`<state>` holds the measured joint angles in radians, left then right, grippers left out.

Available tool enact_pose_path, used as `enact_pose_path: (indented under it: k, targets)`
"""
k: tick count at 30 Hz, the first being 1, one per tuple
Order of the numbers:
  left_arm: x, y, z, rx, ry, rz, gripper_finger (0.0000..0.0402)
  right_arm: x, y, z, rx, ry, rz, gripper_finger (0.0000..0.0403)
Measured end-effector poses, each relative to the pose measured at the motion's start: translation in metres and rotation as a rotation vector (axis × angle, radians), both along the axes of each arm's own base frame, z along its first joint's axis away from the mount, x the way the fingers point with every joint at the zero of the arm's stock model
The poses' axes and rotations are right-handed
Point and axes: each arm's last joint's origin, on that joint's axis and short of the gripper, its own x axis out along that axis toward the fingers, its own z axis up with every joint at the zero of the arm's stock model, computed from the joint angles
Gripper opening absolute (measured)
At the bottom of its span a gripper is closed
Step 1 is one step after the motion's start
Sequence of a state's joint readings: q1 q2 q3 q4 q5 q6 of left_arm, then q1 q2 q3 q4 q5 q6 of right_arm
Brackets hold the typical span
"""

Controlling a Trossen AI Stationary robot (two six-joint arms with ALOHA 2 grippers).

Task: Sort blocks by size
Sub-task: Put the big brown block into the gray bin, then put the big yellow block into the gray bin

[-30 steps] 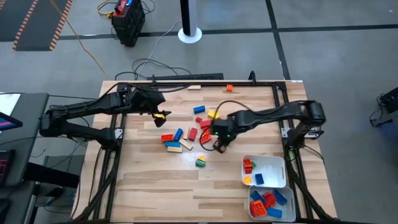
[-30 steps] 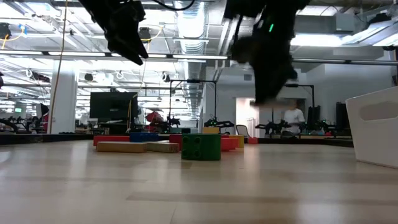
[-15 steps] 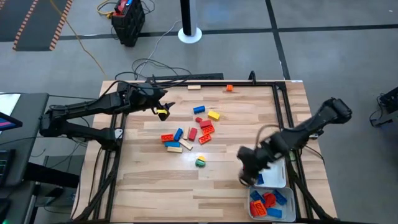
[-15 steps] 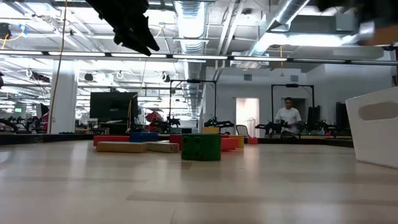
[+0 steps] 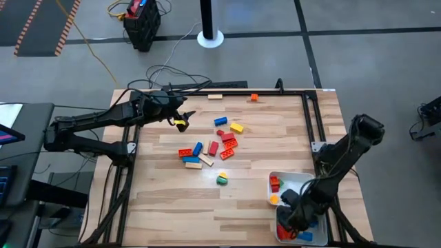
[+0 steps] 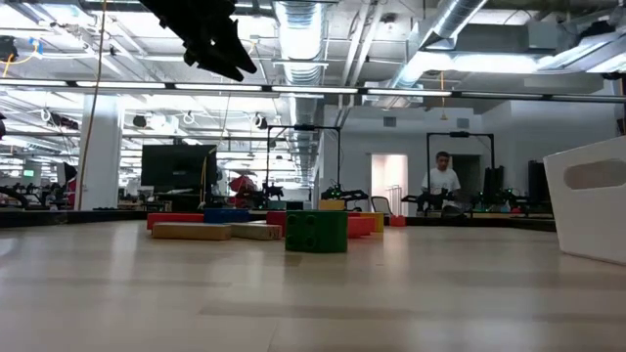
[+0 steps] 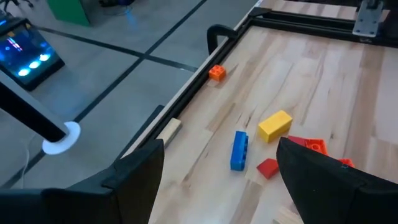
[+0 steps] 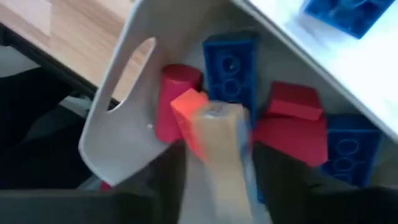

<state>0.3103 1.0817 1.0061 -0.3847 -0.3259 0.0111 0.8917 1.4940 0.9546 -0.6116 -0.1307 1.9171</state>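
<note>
Hovering over the near tray (image 5: 281,235), right fingers (image 8: 214,155) parted (tan block (image 8: 221,149) between), left fingers (image 7: 217,171) open

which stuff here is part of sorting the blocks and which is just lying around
Job: loose blocks mid-table; green block; two white trays holding sorted blocks; right claw over the near tray.

Lying about: cables; black box; white pole base.

Hidden, cropped or blurred items

Right gripper (image 5: 295,215) covers part of the near tray (image 5: 278,233), hiding blocks beneath. Right wrist view: tan wooden block (image 8: 222,158) blurred, cut off at frame edge. Low view: left gripper (image 6: 223,51) cropped at frame edge.
</note>
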Motion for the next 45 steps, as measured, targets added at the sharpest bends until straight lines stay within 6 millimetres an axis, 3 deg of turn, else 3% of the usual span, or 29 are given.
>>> enact_pose_path:
  k: [5,11,17,31,35,38,45]
  targets:
    - [0.0,-0.001,0.0,-0.023,-0.011,-0.024,0.03,0.002,-0.013,0.016,0.019,-0.023,-0.024,0.0291]
    - [0.001,-0.002,-0.001,-0.067,-0.028,-0.039,0.03,0.023,-0.053,0.061,-0.121,-0.077,0.063,0.0287]
    - [0.002,-0.005,-0.002,-0.136,-0.053,-0.061,0.03,0.057,-0.11,0.084,-0.429,-0.156,0.139,0.0275]
    - [0.005,-0.033,-0.01,-0.432,-0.105,-0.049,0.03,0.117,-0.259,0.098,-0.742,-0.452,0.239,0.0275]
    - [0.006,-0.042,-0.012,-0.516,-0.122,-0.037,0.03,0.124,-0.292,0.087,-0.744,-0.443,0.265,0.0275]
    - [0.006,-0.05,-0.012,-0.559,-0.134,-0.036,0.03,0.133,-0.31,0.067,-0.718,-0.397,0.31,0.0275]
    - [0.006,-0.061,-0.014,-0.606,-0.14,-0.003,0.03,0.149,-0.34,0.021,-0.684,-0.28,0.329,0.0275]
